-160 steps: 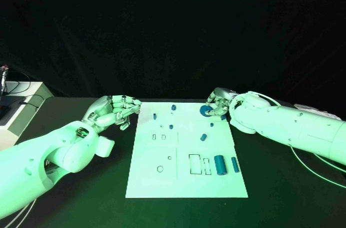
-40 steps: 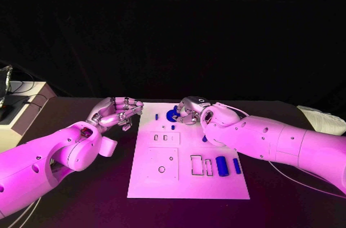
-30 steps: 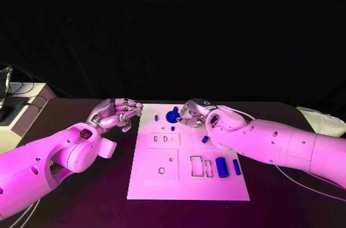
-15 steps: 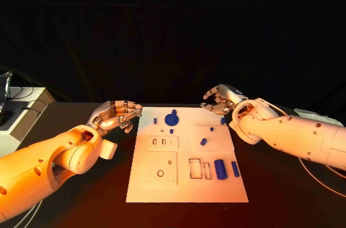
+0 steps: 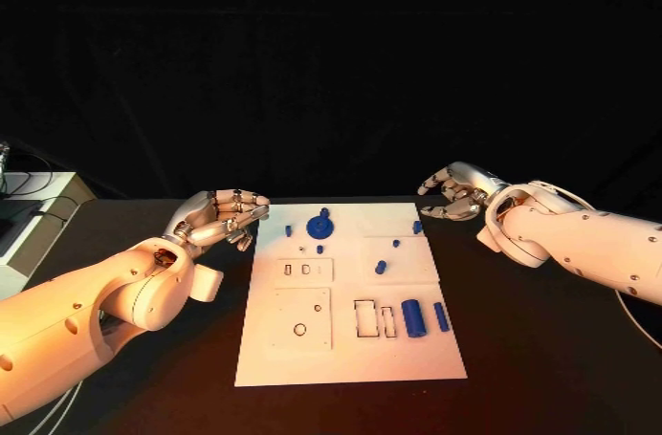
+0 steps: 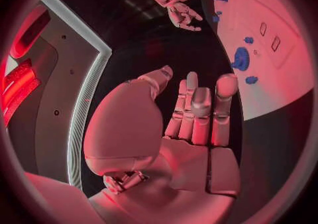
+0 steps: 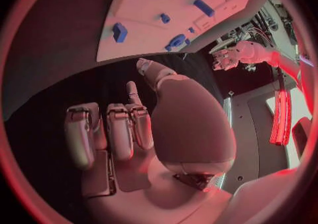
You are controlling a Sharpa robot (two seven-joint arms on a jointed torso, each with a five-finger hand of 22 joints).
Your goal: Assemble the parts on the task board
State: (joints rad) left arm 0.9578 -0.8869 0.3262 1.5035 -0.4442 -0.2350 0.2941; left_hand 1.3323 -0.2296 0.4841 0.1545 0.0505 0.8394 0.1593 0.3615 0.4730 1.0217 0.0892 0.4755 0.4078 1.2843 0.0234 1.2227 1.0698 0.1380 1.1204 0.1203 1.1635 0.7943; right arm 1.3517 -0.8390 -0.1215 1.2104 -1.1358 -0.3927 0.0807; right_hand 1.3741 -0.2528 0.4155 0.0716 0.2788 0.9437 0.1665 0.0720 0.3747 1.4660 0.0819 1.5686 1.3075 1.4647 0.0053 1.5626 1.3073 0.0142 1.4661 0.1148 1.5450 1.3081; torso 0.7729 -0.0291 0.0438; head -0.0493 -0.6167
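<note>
- The black table lies under everything, and a pale box sits at its far left edge.
- The task board is a white plate in the middle of the table, lying flat between the two arms.
- The left hand hangs just beside the board's far left corner. Its fingers are curled in, and in its own wrist view the palm is bare — it holds nothing.
- The right hand is up past the board's far right corner, off the board. Its fingers are loosely bent and apart, with nothing in them.
- A round blue part like a disc sits on the far end of the board, left of middle. A tiny peg is just behind it; it is too small to tell if the two touch.
- A fat blue cylinder and a thin blue bar lie side by side near the board's right edge, on the near half.
- Small blue pieces dot the far half — one by the left edge, one by the right edge, and three between them.
</note>
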